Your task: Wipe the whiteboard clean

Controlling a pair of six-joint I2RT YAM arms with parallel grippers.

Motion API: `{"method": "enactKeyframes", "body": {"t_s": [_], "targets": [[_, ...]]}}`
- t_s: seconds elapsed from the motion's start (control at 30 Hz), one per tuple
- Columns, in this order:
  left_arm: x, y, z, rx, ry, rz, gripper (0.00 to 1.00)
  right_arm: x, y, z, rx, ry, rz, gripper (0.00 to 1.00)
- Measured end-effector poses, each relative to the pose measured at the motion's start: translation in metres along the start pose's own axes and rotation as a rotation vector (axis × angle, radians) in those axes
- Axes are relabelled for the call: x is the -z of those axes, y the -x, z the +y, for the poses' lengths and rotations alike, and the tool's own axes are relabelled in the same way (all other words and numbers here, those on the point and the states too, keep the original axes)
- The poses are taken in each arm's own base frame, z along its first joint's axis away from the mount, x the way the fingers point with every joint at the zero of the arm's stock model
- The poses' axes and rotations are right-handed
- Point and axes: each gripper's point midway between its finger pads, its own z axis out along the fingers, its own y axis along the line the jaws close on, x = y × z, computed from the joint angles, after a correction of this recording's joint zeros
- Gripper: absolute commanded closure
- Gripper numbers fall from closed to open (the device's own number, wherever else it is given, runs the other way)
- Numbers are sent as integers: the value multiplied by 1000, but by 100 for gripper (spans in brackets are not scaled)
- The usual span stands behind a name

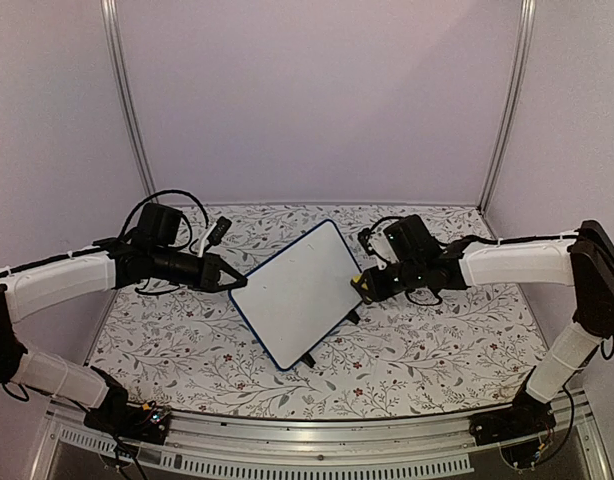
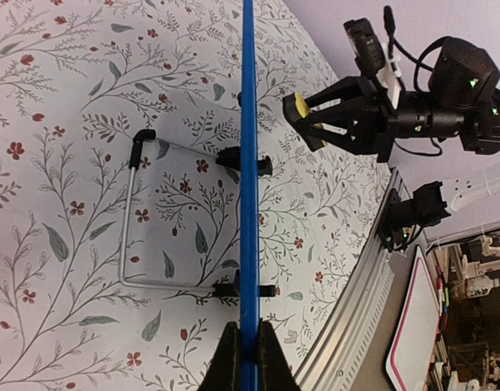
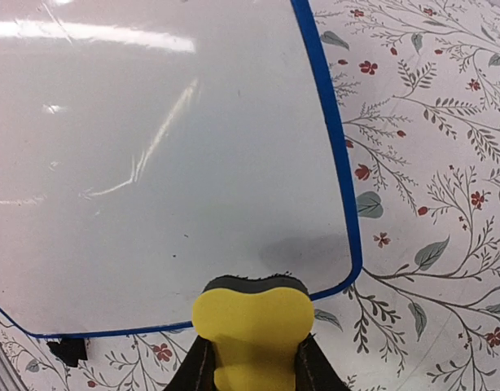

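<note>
Overall: 2 arms reach in from opposite sides and meet at 1 board in the middle of the table [image 1: 437,350], which is covered in a leaf-and-flower print.
Whiteboard [image 1: 292,290]: sits mid-table and is turned diagonally, 1 corner toward the back wall and 1 toward the arm bases.
Board surface [image 3: 168,163]: white and glossy with streaks of glare, and no writing shows. A faint grey patch lies near the rounded corner closest to the eraser; whether it is a smear or a shadow cannot be told.
Board edge [image 2: 248,204]: seen side-on from the left wrist as a thin blue line.
Wire stand [image 2: 132,220]: a bent loop behind the board, joined at 2 black feet.
Left gripper [image 1: 230,280]: its 2 fingers [image 2: 228,358] are pinched together on the blue frame at the board's left edge.
Right gripper [image 1: 367,285]: clamped on the yellow eraser, at the board's right edge.
Yellow eraser [image 3: 250,326]: a rounded block with a dark underside, squeezed between the right fingers [image 3: 315,371]. It is just at the board's rim by the rounded corner; whether it touches cannot be told.
</note>
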Motion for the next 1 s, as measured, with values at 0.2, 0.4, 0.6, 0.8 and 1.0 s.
{"method": "enactKeyframes", "body": {"t_s": [0.2,0.4,0.6,0.8,1.0], "targets": [[0,0,0,0,0,0,100,4,32,25,32,46,-62,81],[0,0,0,0,0,0,100,-23,6,31,48,49,31,81],[0,0,0,1,1,0,100,-29,-12,33,55,47,77,81],[0,0,0,1,0,0,100,-31,-34,32,63,34,124,82],[0,0,0,0,0,0,100,-19,-35,22,64,-24,105,81]]}}
